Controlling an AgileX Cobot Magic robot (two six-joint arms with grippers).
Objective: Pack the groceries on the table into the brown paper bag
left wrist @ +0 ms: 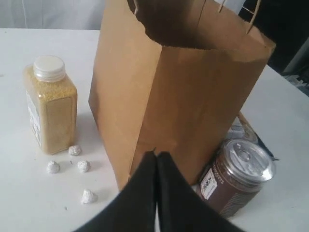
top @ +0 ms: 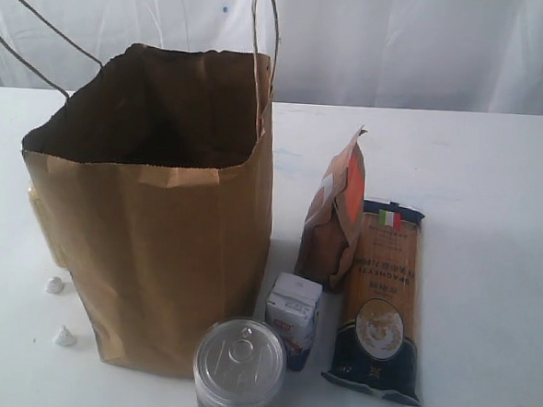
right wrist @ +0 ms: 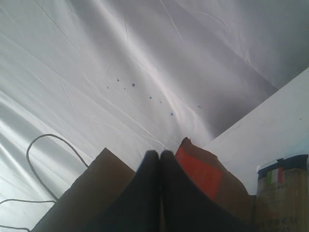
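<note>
Both my left gripper point(left wrist: 157, 155) and right gripper point(right wrist: 160, 154) are pressed together; nudged, the bag point(left wrist: 193, 96) just ahead of the left could tip.

Backdrop: a white fabric sheet point(top: 429, 47) spans the exterior view from 9 through 12 to 3 o'clock, hanging in soft folds behind the far edge of the white tabletop point(top: 494, 180). The tabletop is flat and matt, with faint smudges. Lighting is even and diffuse, and shadows are soft. In the right wrist view the sheet shows creases and a scatter of small dark specks point(right wrist: 133, 85). In the left wrist view a dark area point(left wrist: 285, 29) sits at 1 o'clock, possibly equipment; it is too dim to identify.
</note>
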